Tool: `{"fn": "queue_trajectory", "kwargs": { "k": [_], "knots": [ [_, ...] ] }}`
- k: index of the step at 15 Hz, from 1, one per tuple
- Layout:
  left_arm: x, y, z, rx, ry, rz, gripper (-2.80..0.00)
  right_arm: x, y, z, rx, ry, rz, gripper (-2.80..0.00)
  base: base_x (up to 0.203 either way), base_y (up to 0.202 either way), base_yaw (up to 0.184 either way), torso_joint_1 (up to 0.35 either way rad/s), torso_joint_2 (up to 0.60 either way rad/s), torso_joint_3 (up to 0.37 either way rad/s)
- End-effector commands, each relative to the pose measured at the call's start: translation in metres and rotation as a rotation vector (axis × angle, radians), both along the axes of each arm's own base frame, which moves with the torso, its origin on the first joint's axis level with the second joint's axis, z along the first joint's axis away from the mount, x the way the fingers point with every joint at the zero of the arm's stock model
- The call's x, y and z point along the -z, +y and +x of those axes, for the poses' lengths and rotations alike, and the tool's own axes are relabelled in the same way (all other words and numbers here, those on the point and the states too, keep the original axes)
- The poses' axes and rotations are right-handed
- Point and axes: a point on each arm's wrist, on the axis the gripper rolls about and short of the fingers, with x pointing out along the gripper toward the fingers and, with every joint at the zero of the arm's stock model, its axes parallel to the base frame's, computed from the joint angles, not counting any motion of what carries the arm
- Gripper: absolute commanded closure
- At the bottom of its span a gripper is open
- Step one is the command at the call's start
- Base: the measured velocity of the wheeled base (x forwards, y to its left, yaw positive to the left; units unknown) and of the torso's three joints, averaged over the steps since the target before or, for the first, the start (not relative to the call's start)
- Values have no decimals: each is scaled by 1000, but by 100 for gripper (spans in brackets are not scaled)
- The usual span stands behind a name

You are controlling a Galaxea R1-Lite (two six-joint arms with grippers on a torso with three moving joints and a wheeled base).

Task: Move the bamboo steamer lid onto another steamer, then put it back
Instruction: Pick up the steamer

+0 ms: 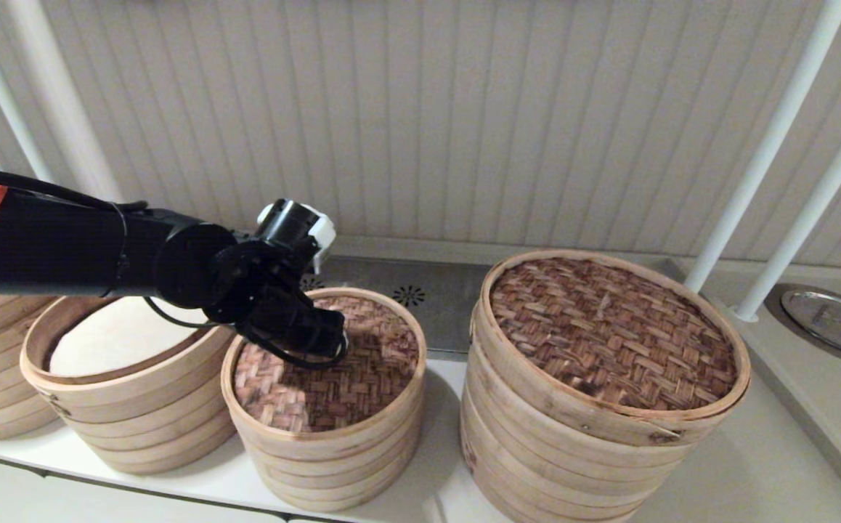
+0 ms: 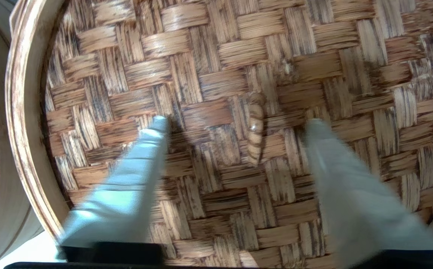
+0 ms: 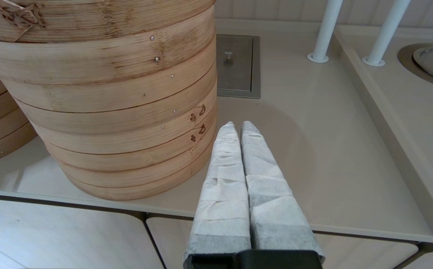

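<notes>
Desk point(image 1: 754, 465) carries the widest steamer stack point(image 1: 595, 407) with dark brown weave at right, and another steamer point(image 1: 130, 407), open with white cloth liner, at left. Between them: bamboo steamer lid point(image 1: 362, 378), round, pinkish-tan weave, pale rim, seated on its own pale stack, small loop handle point(image 2: 255, 132) at centre. Left gripper point(image 2: 239, 125) is down over the lid, jaws apart either side of the handle, tips at the weave, nothing clamped; right gripper point(image 3: 238, 129) is parked low by the wide stack, jaws together.
</notes>
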Motion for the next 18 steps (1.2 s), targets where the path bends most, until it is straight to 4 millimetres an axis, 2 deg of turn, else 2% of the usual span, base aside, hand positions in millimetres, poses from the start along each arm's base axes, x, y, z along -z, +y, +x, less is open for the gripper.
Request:
{"fn": "queue_trajectory", "kwargs": {
  "k": [1,9,18],
  "knots": [
    [-1,-1,0,0,-2,0,0,0,0,0,-1,3,0,0,0,0,0,0,0,0],
    [-1,-5,-3,9,-4,-3,0,0,0,0,-1,3,1,0,0,0,0,0,0,0],
    [-20,-2,-7,5,-53,-36,0,0,0,0,-1,1,1,0,0,0,0,0,0,0]
  ]
}}
